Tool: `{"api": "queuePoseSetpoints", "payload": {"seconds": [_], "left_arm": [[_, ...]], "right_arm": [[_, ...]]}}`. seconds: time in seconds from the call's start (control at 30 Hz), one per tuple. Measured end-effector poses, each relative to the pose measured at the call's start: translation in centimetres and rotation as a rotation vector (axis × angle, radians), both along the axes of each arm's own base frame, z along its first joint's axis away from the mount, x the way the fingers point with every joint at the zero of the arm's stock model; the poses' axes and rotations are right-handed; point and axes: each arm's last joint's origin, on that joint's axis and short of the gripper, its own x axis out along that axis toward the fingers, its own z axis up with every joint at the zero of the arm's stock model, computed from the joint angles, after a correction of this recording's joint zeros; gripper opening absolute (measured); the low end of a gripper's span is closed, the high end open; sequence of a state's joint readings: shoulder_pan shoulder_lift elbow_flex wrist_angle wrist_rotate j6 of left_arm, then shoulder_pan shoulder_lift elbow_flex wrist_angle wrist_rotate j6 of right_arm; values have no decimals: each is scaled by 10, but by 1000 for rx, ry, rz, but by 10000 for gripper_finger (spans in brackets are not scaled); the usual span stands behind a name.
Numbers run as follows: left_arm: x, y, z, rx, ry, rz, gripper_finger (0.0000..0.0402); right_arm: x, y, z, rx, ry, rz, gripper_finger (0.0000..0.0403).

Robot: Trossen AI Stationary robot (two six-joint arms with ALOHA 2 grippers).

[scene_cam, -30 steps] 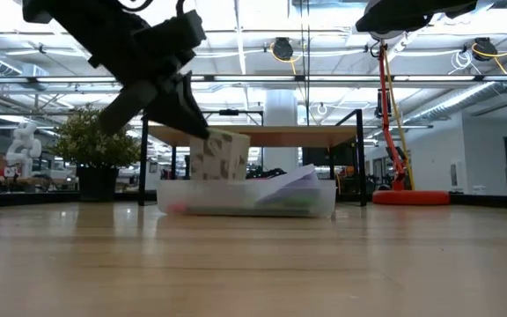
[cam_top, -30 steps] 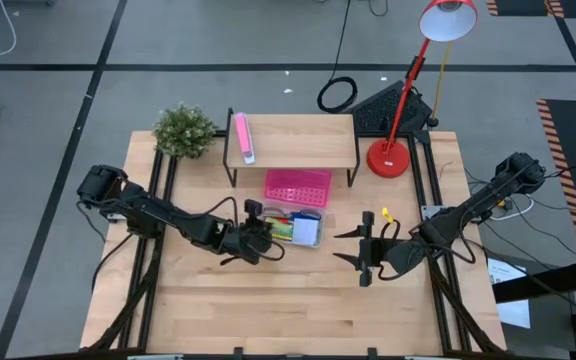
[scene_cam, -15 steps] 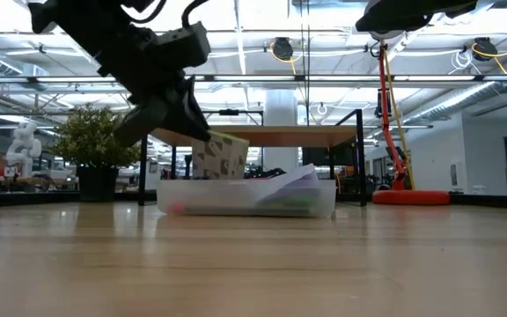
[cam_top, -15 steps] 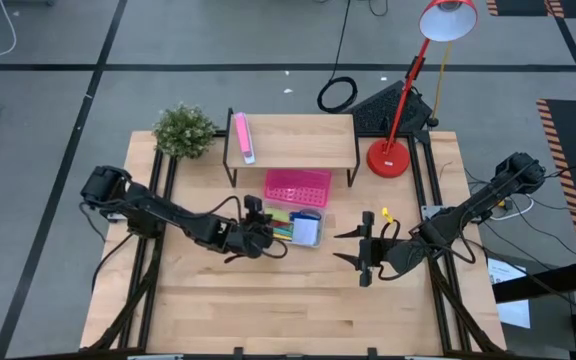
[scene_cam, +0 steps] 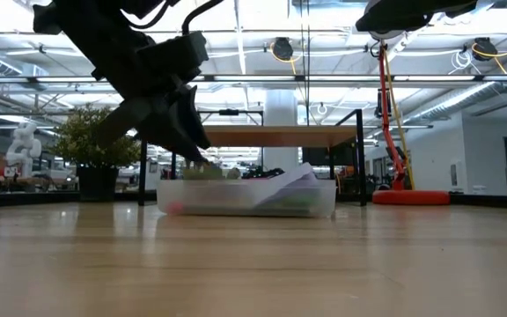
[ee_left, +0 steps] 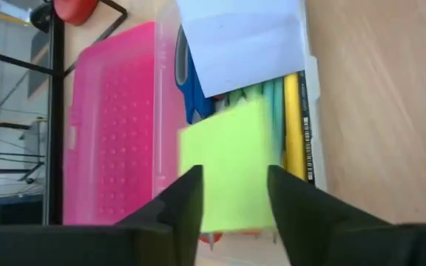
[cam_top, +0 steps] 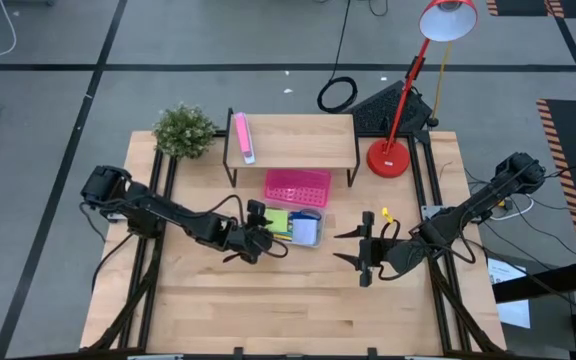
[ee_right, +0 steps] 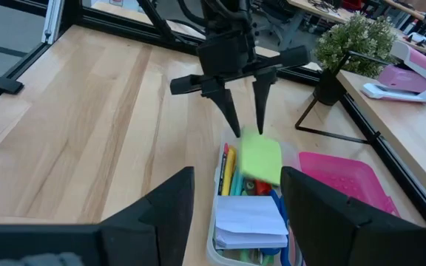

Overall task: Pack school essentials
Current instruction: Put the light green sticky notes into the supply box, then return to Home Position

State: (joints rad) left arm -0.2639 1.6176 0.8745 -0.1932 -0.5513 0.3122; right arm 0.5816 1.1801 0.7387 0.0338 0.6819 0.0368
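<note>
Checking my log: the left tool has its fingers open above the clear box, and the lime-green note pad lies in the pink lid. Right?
Not quite. The lime-green note pad lies in the clear box on top of the pens, not in the pink lid beside it; the right wrist view shows this. The left tool does have its fingers open above the box.

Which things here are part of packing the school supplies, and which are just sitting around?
Part of the job: lime-green note pad under the open left gripper, pale-blue note pad, pens and pencils, blue scissors, all in the clear box with the open pink lid.

Just lying about: potted plant, red lamp, pink-and-white object, waiting right gripper.
</note>
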Motion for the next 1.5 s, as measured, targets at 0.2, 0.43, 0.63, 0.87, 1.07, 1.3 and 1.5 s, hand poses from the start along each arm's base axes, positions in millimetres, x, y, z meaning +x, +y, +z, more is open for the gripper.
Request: {"api": "queuePoseSetpoints", "payload": {"seconds": [0.2,0.43,0.63,0.87,1.07,1.3,1.5], "left_arm": [[2,6,-1,-141,-16,41,225],[3,15,7,-274,-66,92,259],[-7,17,41,-361,-225,162,218],[-34,22,84,-398,-341,150,139],[-61,27,108,-419,-488,183,78],[-101,30,91,-452,-692,104,40],[-132,35,67,-525,-787,99,21]], "right_arm": [[0,0,0,1,0,2,194],[0,0,0,3,0,1,194],[0,0,0,4,0,0,194],[-5,-3,6,-8,-5,8,170],[-25,-16,23,-19,-21,18,96],[-49,-38,15,-13,-70,-3,13],[-71,-57,-8,53,-92,-22,6]]}}
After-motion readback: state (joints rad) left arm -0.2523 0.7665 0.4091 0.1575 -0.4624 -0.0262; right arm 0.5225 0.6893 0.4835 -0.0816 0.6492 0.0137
